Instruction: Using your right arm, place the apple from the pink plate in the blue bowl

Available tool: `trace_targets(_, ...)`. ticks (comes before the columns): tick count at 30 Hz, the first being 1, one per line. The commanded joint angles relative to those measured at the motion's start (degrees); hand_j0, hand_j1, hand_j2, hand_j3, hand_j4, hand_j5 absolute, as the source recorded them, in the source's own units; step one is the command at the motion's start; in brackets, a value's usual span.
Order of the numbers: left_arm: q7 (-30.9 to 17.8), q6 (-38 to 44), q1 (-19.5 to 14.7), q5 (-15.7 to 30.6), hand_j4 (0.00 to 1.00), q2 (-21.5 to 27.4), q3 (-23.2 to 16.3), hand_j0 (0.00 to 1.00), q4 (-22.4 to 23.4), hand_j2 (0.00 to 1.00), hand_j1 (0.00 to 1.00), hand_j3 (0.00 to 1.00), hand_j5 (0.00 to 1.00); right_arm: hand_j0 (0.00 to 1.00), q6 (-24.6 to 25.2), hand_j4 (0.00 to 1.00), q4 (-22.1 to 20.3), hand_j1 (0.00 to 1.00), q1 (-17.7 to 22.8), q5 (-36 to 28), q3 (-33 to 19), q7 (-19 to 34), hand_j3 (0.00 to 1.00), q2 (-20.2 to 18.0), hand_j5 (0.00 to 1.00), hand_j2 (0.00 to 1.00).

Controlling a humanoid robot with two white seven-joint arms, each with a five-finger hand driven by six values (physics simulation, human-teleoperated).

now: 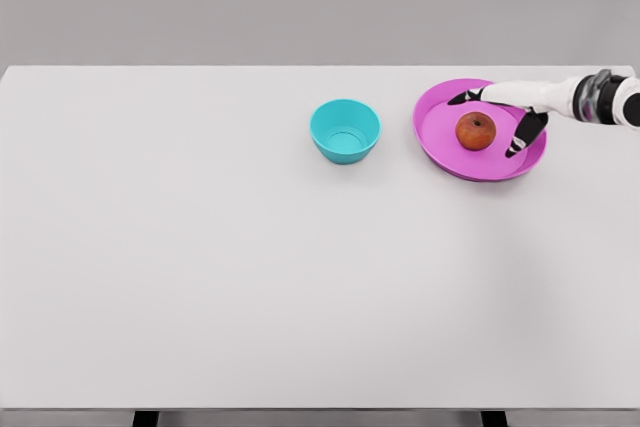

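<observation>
A red apple (476,131) sits in the middle of the pink plate (440,137) at the table's right rear. My right hand (492,119) reaches in from the right edge and hovers over the plate, fingers spread open around the apple: the thumb (464,97) lies behind it and the other fingers (524,135) hang just to its right. Nothing is grasped. The blue bowl (345,131) stands empty to the left of the plate. My left arm is out of view.
The white table (200,277) fills the view, its far edge just behind the plate and its front edge near the bottom of the picture.
</observation>
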Motion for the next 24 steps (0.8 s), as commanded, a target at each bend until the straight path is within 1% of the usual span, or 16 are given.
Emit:
trace_targets(1, -0.01, -0.08, 0.00, 0.02, 1.00, 0.00, 0.00, 1.00, 0.00, 1.00, 1.00, 1.00, 1.00, 1.00, 0.16, 1.00, 0.49, 1.00, 0.00, -0.25, 0.60, -0.02, 1.00, 0.48, 1.00, 1.00)
trace_targets(8, -0.01, 0.01, 0.00, 0.02, 1.00, 0.00, 0.00, 1.00, 0.00, 1.00, 1.00, 1.00, 1.00, 1.00, 0.16, 1.00, 0.67, 1.00, 0.00, -0.17, 1.04, -0.02, 1.00, 1.01, 1.00, 1.00)
trace_targets(10, -0.01, 0.01, 0.00, 0.02, 1.00, 0.00, 0.00, 1.00, 0.00, 1.00, 1.00, 1.00, 1.00, 1.00, 0.16, 1.00, 1.37, 1.00, -0.09, 0.18, 1.30, -0.02, 1.00, 1.01, 1.00, 1.00)
trace_targets(12, -0.01, 0.01, 0.00, 0.02, 1.00, 0.00, 0.00, 1.00, 0.00, 1.00, 1.00, 1.00, 1.00, 0.94, 0.16, 0.94, 1.55, 0.94, -0.09, 1.07, 1.30, -0.02, 0.94, 1.10, 0.94, 0.94)
trace_targets(14, -0.01, 0.01, 0.00, 0.02, 1.00, 0.00, 0.00, 1.00, 0.00, 1.00, 1.00, 1.00, 1.00, 0.80, -0.02, 0.80, 1.55, 0.80, -0.09, 1.07, 1.30, -0.02, 0.80, 1.10, 0.80, 0.80)
trace_targets(21, -0.01, 0.01, 0.00, 0.02, 1.00, 0.00, 0.00, 1.00, 0.00, 1.00, 1.00, 1.00, 1.00, 0.75, -0.19, 0.75, 1.19, 0.75, -0.09, 1.07, 1.39, -0.02, 0.75, 1.10, 0.75, 0.75)
trace_targets(23, -0.01, 0.01, 0.00, 0.02, 1.00, 0.00, 0.00, 1.00, 0.00, 1.00, 1.00, 1.00, 1.00, 0.68, -0.19, 0.68, 1.11, 0.68, -0.26, 1.07, 1.92, -0.02, 0.68, 1.19, 0.68, 0.68)
trace_targets(24, -0.01, 0.01, 0.00, 0.02, 1.00, 0.00, 0.00, 1.00, 0.00, 1.00, 1.00, 1.00, 1.00, 0.67, -0.19, 0.67, 1.11, 0.67, -0.26, 1.07, 1.92, -0.02, 0.67, 1.28, 0.67, 0.67)
